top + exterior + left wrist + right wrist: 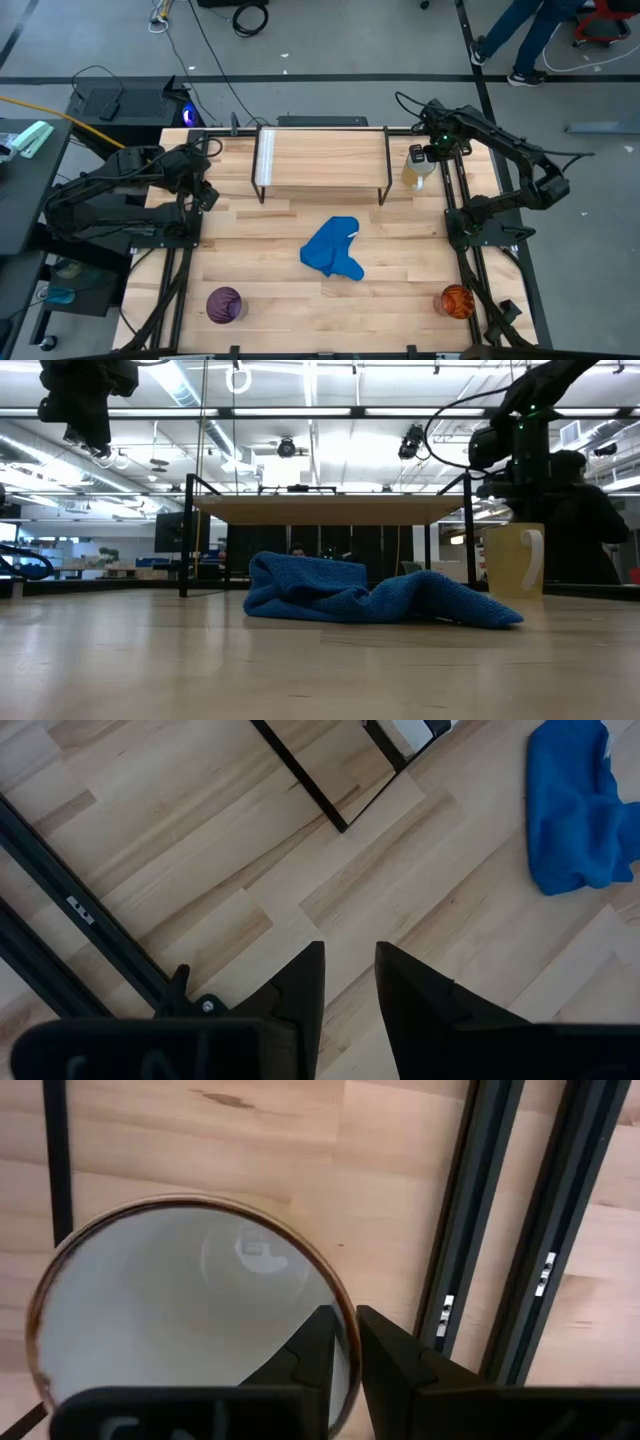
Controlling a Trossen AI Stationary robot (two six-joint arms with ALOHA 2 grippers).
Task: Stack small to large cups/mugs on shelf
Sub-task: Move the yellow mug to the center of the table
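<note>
The white handled mug (420, 168) stands upright on its base on the table, just right of the shelf (320, 158), a light-wood board on black wire legs. My right gripper (431, 152) is over the mug and not yet shut on it. The purple cup (224, 304) stands near the front left and the orange cup (456, 300) near the front right. My left gripper (205, 195) hangs above the table left of the shelf, open by a narrow gap and empty. My right gripper (345, 1320) comes from above, pointing down, onto the mug's rim (337, 1295). One finger (318, 1342) is inside the mug and the other finger (388, 1348) is outside, with the wall between them. The mug (514, 560) stands upright on the table.
A crumpled blue cloth (333, 250) lies mid-table in front of the shelf. Black frame rails (462, 215) run along the table's left and right sides. A person walks on the floor beyond the far edge (520, 35).
</note>
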